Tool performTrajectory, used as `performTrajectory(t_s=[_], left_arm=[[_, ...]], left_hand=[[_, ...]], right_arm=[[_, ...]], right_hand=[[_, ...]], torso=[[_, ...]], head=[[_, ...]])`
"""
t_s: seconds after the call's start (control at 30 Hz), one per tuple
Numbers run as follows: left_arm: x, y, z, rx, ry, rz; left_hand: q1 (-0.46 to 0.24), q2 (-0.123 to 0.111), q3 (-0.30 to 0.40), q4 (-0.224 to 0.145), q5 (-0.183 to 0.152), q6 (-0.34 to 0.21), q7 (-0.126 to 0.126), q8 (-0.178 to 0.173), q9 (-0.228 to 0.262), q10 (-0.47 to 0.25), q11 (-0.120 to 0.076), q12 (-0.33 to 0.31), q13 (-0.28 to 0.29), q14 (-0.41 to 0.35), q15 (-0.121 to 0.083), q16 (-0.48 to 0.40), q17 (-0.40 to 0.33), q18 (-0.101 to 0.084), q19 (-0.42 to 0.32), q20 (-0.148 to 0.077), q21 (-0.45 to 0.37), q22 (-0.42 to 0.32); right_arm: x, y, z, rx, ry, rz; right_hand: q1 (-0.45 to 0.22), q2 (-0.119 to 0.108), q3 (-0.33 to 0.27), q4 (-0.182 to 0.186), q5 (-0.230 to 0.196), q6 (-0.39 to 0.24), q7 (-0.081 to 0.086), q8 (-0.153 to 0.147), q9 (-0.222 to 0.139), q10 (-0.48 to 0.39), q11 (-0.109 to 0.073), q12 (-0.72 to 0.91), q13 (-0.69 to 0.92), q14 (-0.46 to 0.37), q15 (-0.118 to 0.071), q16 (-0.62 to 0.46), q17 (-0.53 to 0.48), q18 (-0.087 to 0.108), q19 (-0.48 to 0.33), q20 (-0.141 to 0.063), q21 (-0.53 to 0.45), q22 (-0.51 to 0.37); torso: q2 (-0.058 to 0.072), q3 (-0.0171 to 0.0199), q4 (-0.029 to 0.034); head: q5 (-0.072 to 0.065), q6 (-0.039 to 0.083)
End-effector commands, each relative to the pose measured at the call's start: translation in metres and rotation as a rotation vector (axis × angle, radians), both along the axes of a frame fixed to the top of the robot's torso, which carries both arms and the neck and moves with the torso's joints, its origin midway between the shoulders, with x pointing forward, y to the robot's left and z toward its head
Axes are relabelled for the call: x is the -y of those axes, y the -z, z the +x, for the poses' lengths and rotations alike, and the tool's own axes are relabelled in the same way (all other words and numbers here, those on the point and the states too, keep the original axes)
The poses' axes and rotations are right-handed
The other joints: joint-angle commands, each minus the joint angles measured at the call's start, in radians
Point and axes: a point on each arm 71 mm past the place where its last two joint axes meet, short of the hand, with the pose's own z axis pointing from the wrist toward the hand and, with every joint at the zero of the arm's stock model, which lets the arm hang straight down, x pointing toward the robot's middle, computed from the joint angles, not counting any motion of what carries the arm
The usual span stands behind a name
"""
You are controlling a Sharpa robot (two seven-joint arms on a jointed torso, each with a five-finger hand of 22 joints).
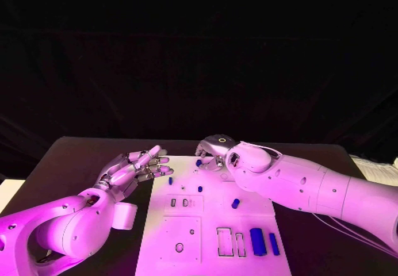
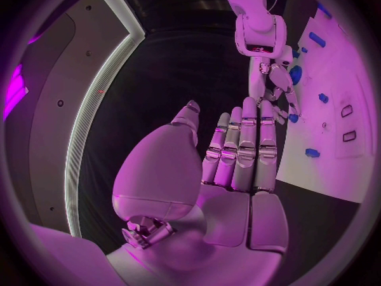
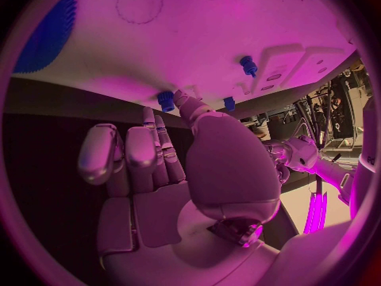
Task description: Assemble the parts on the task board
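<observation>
Right hand (image 1: 217, 154) hangs over the far edge of the task board (image 1: 211, 233), its fingertips by a small blue part (image 3: 166, 100); whether it pinches that part I cannot tell, since the arm hides the fingers from above. Left hand (image 1: 137, 167) hovers beside the board's left edge, fingers straight and apart, holding nothing. Other blue parts (image 1: 263, 241) lie on the board on the dark worktop (image 1: 75, 167).

Both arms are smooth, rounded white shells dotted with small dark screws; the left hand (image 1: 137, 167) and right hand (image 1: 217, 154) are silver, segmented metal; thin cables trail beside the right arm's shell.
</observation>
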Motion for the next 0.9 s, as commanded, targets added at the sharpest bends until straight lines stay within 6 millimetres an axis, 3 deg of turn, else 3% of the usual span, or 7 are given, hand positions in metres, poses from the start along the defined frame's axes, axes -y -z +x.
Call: performTrajectory(t_s=[0.03, 0.23, 0.37, 0.6, 0.7, 0.8, 0.9], left_arm=[[0.000, -0.001, 0.000, 0.003, 0.017, -0.011], [-0.004, -0.001, 0.001, 0.000, 0.006, -0.009], [-0.006, -0.001, 0.001, -0.003, 0.004, -0.009], [-0.007, 0.000, 0.002, -0.006, 0.002, -0.011], [-0.007, 0.000, 0.003, -0.007, 0.001, -0.010], [-0.008, 0.001, 0.003, -0.007, 0.001, -0.010], [-0.007, 0.001, 0.004, -0.007, 0.001, -0.010]], left_hand=[[0.008, 0.003, -0.001, -0.005, 0.005, -0.005, 0.000, -0.007, -0.002, -0.006, 0.000, -0.007, -0.001, -0.001, 0.007, -0.003, 0.001, 0.012, 0.006, -0.002, -0.007, -0.002], [0.008, 0.003, -0.001, -0.005, 0.005, -0.005, 0.000, -0.007, -0.002, -0.006, 0.000, -0.007, -0.001, -0.001, 0.007, -0.003, 0.001, 0.012, 0.006, -0.002, -0.007, -0.002], [0.008, 0.003, -0.001, -0.005, 0.005, -0.005, 0.000, -0.007, -0.002, -0.006, 0.000, -0.007, -0.001, -0.001, 0.007, -0.003, 0.001, 0.012, 0.006, -0.002, -0.007, -0.002], [0.008, 0.003, -0.002, -0.006, 0.005, -0.006, 0.001, -0.008, -0.002, -0.007, 0.001, -0.008, -0.001, -0.002, 0.008, -0.004, 0.002, 0.012, 0.006, -0.001, -0.008, -0.002], [0.008, 0.003, -0.002, -0.006, 0.005, -0.006, 0.001, -0.008, -0.002, -0.007, 0.001, -0.008, -0.001, -0.002, 0.008, -0.004, 0.002, 0.012, 0.006, -0.001, -0.008, -0.002], [0.008, 0.003, -0.002, -0.006, 0.005, -0.006, 0.001, -0.008, -0.002, -0.007, 0.001, -0.008, -0.001, -0.002, 0.008, -0.004, 0.002, 0.012, 0.006, -0.001, -0.008, -0.002], [0.008, 0.004, -0.002, -0.007, 0.005, -0.006, 0.001, -0.008, -0.001, -0.007, 0.001, -0.008, -0.001, -0.002, 0.008, -0.004, 0.002, 0.012, 0.006, -0.001, -0.008, -0.002]], right_arm=[[0.007, -0.004, -0.004, 0.030, 0.003, 0.025], [0.030, -0.014, -0.015, 0.017, 0.022, 0.066], [0.056, -0.022, -0.023, -0.022, 0.069, 0.110], [0.103, -0.024, -0.028, -0.142, 0.201, 0.160], [0.119, -0.022, -0.029, -0.187, 0.249, 0.167], [0.128, -0.020, -0.028, -0.213, 0.277, 0.163], [0.133, -0.018, -0.027, -0.231, 0.295, 0.152]], right_hand=[[0.011, 0.002, -0.013, 0.002, -0.002, -0.004, 0.000, -0.002, 0.000, 0.003, 0.000, 0.004, 0.002, 0.007, 0.005, -0.005, -0.003, 0.006, -0.004, 0.001, -0.004, 0.001], [0.027, 0.017, -0.023, 0.015, 0.008, 0.028, -0.007, 0.006, 0.006, 0.061, -0.010, 0.020, 0.008, 0.019, -0.004, 0.024, 0.038, -0.002, 0.018, -0.004, 0.020, 0.043], [0.040, 0.022, -0.007, 0.021, 0.034, 0.058, -0.015, 0.011, 0.009, 0.172, -0.034, 0.061, 0.029, 0.036, -0.024, 0.083, 0.125, -0.019, 0.063, -0.018, 0.076, 0.140], [0.014, -0.028, -0.058, 0.043, 0.058, 0.021, -0.041, 0.000, 0.001, 0.378, -0.075, 0.201, 0.147, 0.058, -0.059, 0.188, 0.292, -0.047, 0.127, -0.052, 0.157, 0.283], [-0.003, -0.034, -0.128, 0.067, 0.105, 0.013, -0.046, 0.004, 0.003, 0.388, -0.080, 0.451, 0.420, 0.064, -0.063, 0.229, 0.360, -0.053, 0.138, -0.058, 0.173, 0.314], [0.019, -0.016, -0.210, 0.099, 0.121, 0.005, -0.048, 0.008, 0.005, 0.338, -0.071, 0.771, 0.788, 0.067, -0.054, 0.267, 0.425, -0.057, 0.148, -0.058, 0.190, 0.344], [0.037, 0.000, -0.241, 0.131, 0.124, -0.002, -0.040, 0.008, 0.005, 0.324, -0.067, 0.942, 0.985, 0.071, -0.053, 0.288, 0.468, -0.062, 0.155, -0.046, 0.200, 0.365]], torso=[[0.001, 0.0014, -0.0026], [0.000, 0.0026, -0.0057], [-0.001, 0.0037, -0.0120], [-0.004, 0.0063, -0.0241], [-0.005, 0.0086, -0.0264], [-0.004, 0.0082, -0.0251], [-0.004, 0.0072, -0.0247]], head=[[0.001, 0.003], [-0.003, 0.010], [-0.005, 0.012], [-0.007, 0.018], [-0.007, 0.018], [-0.008, 0.019], [-0.009, 0.019]])
